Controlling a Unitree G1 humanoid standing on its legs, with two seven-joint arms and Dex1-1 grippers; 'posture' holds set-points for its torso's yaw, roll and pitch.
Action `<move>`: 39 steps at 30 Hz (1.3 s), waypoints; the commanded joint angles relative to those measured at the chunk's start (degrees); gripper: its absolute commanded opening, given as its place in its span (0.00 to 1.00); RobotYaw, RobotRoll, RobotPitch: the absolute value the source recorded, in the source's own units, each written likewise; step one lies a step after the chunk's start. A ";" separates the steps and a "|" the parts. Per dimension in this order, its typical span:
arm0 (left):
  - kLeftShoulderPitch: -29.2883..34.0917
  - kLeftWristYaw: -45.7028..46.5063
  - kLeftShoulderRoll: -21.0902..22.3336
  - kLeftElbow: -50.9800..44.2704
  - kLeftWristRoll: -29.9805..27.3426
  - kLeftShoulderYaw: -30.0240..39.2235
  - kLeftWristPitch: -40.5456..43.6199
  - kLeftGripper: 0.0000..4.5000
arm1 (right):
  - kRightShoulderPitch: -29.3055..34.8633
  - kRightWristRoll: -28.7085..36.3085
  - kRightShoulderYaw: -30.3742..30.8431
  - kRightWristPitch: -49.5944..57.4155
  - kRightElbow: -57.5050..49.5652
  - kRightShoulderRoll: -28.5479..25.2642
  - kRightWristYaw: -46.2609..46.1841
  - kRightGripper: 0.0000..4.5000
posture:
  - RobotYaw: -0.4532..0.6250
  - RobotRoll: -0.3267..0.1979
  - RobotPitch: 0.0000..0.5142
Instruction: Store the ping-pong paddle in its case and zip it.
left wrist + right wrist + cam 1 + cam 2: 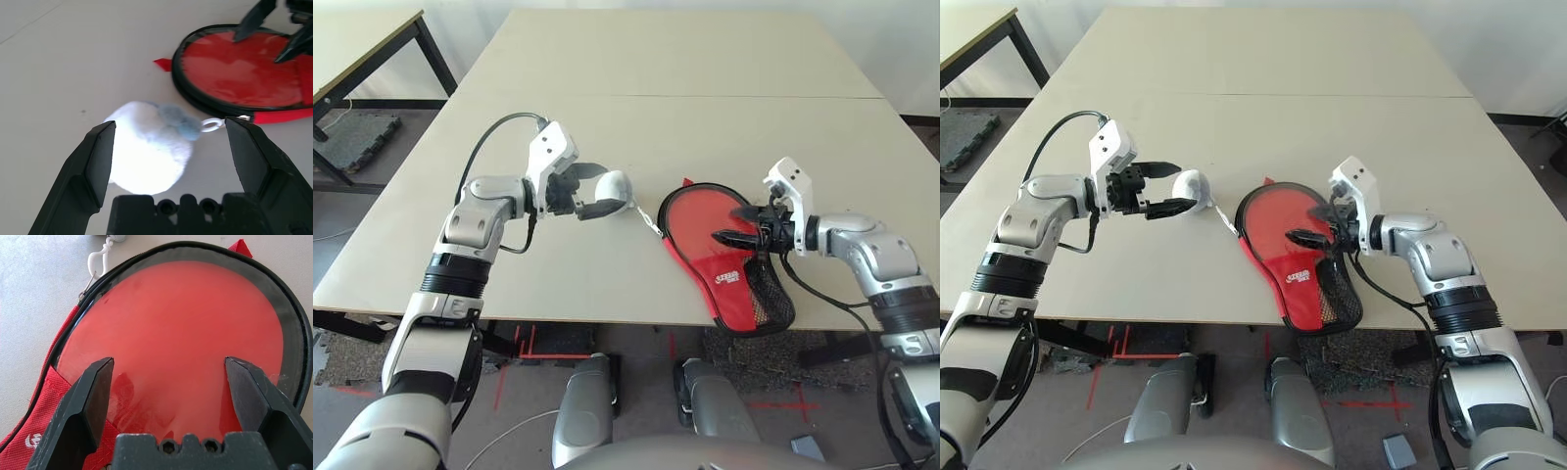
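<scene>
Beige table point(607, 117) made of two joined tops, grey floor below, second dark-legged table point(372, 39) at far left.

Left arm reaches in from the left, forearm bent inward, wrist cocked toward the centre and tipped slightly down. Left pincer point(597, 189) released, fingers spread wide, holding nothing; it straddles a white fluffy pompom point(615, 188) resting on the table, fingers either side of it, contact unclear. Pompom has a small grey-blue patch and a white clip loop point(211, 125) that runs to the zipper end of the case point(729, 259).

Right arm comes in from the right, elbow out, wrist angled inward and down. Right pincer point(736, 223) released as well, wide apart, grasping nothing, hovering just over the round end of the case; touching or not, cannot tell.

Case lies flat near the front right edge of the table, round end toward the middle, narrow handle end with black mesh pocket point(766, 294) and white lettering hanging slightly past the table edge. Case is closed around the round end, black zipper rim shut. Ping-pong paddle point(181, 338) sits inside the case, red rubber face showing within the black rim; handle hidden under the red fabric. Small red tab point(162, 64) sticks out at the case's far rim. Nothing between the right pincer and the case.
</scene>
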 commanded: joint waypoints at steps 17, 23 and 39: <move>-7.12 12.57 -6.08 18.55 16.16 -7.63 -15.50 0.21 | 1.84 -0.85 0.32 0.69 0.21 1.09 -1.20 1.00 | 0.48 0.62 0.26; -12.70 17.03 -7.48 25.96 20.23 -8.45 -19.89 0.00 | 2.49 -1.04 0.55 0.56 0.27 1.51 -1.84 1.00 | 0.48 0.62 0.25; -28.34 29.83 -13.47 48.48 30.92 -12.79 -29.79 0.00 | 4.20 -1.06 0.87 0.90 -0.71 2.77 -3.22 1.00 | 0.45 0.62 0.24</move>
